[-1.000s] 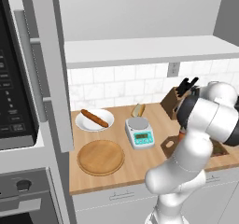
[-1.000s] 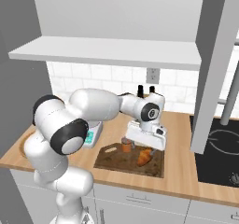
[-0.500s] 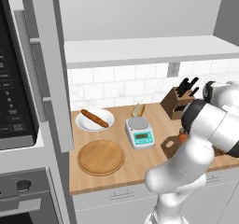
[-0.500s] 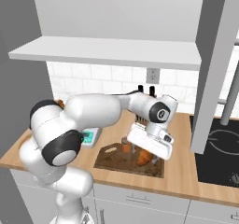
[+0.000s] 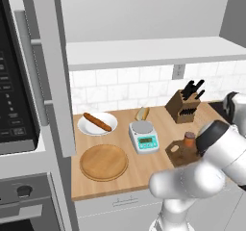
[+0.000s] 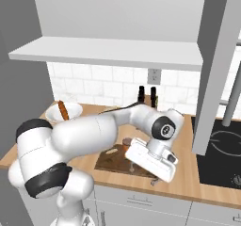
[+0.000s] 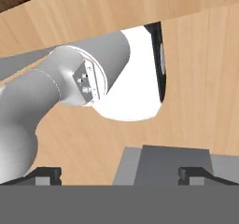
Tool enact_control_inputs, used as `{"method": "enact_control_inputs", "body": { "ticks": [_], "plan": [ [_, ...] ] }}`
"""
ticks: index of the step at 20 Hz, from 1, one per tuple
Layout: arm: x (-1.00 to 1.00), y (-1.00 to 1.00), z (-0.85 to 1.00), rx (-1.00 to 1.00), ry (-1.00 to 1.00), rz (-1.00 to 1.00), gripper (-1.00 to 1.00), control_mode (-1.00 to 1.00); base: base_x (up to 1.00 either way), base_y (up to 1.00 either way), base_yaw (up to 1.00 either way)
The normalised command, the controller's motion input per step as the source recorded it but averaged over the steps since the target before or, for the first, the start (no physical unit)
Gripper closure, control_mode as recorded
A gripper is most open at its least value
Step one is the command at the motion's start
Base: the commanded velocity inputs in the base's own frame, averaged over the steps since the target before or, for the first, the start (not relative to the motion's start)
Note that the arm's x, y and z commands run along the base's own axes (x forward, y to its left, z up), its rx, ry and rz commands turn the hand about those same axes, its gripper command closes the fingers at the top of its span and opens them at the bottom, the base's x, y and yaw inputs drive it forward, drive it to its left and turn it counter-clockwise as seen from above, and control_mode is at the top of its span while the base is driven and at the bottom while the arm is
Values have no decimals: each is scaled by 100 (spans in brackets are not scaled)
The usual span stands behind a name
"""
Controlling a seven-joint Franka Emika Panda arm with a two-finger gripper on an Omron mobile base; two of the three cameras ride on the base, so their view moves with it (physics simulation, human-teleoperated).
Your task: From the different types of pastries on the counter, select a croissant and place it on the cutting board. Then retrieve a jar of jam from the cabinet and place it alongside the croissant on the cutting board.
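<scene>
Dark brown cutting board [image 6: 116, 160], reddish-brown jar [image 5: 190, 139]

A rendered home kitchen. A light wooden countertop [image 5: 158, 129] runs below a white tiled backsplash [image 5: 125, 88] carrying a wall socket [image 5: 178, 71], with a pale grey-white wall shelf [image 5: 144, 52] above. At nine o'clock in the left base view sits a black-fronted microwave [image 5: 12, 105] over an oven with a round knob [image 5: 24, 191]. On the counter stand a wooden knife block with dark handles [image 5: 184, 106], a small white kitchen scale with a teal display [image 5: 143, 136], a round light-wood plate [image 5: 104, 162] and a white bowl holding a long brown stick pastry [image 5: 97, 123] (everyday cooking gear). At three o'clock in the right base view lies a black hob [image 6: 221, 159].
</scene>
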Motion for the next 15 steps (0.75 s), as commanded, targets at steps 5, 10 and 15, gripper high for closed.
{"method": "enact_control_inputs", "body": {
  "ticks": [5,10,15],
  "plan": [
    [-97,0,1,1,1,1,-100,-100,0,0,0],
    [-64,14,-2,0,8,0,-100,-100,0,0,0],
    [-39,37,6,0,6,0,-100,-100,0,0,0]
  ]
}}
